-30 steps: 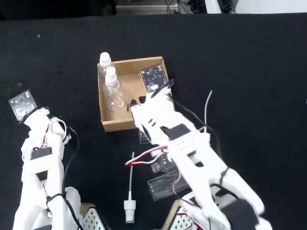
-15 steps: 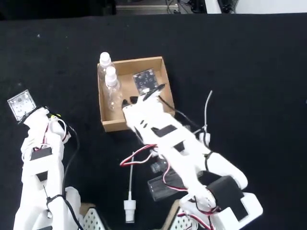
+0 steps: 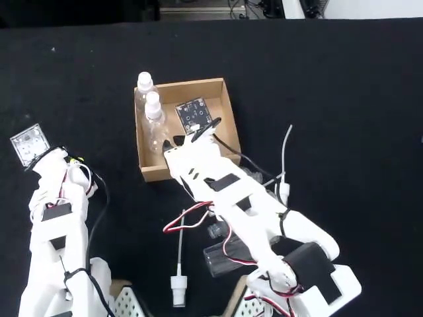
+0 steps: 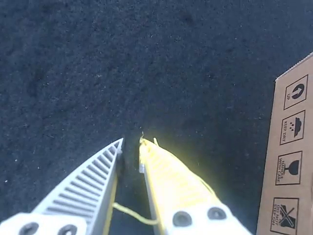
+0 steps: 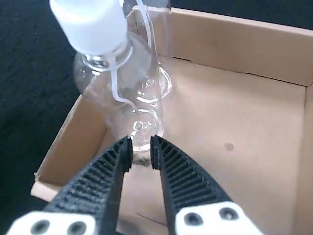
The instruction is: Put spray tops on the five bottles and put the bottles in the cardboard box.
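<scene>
High view shows the black table (image 3: pixel 344 86) with the right arm (image 3: pixel 238 198) stretched from the near edge out over the cardboard box (image 3: pixel 228 109), and the left arm (image 3: pixel 56 218) off to the side, well apart from the box. The box sits open-topped toward the middle of the table. Two bottles (image 3: pixel 154 125) stand upright against its one wall, each already wearing a white spray top (image 3: pixel 153 100).

More clear bottles (image 3: pixel 218 257) lie on the table, partly hidden under the right arm. One loose spray top (image 3: pixel 178 285) lies near the front edge with its thin tube pointing toward the box; another loose top (image 3: pixel 283 191) lies just beside the right arm.

Right wrist view shows the right gripper (image 5: pixel 141 147) down inside the box, its black fingers (image 5: pixel 110 169) a narrow gap apart, tips at the foot of the nearer bottle (image 5: pixel 120 83); whether they touch it I cannot tell.

Left wrist view shows the left gripper (image 4: pixel 131 142) above bare table, fingers (image 4: pixel 93 176) nearly together, holding nothing.
</scene>
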`<state>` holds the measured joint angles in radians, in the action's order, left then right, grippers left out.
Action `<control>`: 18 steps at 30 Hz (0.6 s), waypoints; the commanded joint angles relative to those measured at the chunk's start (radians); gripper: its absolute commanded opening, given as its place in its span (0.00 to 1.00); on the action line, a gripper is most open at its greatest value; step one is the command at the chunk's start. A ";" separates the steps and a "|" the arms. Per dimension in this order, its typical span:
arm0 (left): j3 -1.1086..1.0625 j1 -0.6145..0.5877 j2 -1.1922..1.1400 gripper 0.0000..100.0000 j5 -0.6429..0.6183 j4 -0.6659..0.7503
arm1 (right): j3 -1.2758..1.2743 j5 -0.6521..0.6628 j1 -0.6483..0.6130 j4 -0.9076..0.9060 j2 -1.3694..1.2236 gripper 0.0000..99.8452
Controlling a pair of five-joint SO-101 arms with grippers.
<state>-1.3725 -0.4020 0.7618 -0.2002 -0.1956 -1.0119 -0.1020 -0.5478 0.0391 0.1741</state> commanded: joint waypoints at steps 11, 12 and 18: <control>0.015 -0.008 0.031 0.04 -0.005 0.021 | 0.090 0.000 -0.011 0.034 0.005 0.05; 0.015 -0.008 0.031 0.04 -0.005 0.021 | 0.090 0.000 -0.011 0.048 0.005 0.05; 0.015 -0.008 0.031 0.04 -0.005 0.021 | 0.085 0.000 -0.011 0.107 -0.025 0.05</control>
<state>-1.3725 -0.4020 0.7618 -0.2002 -0.1956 -1.0104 -0.1020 -0.5478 0.1036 0.1726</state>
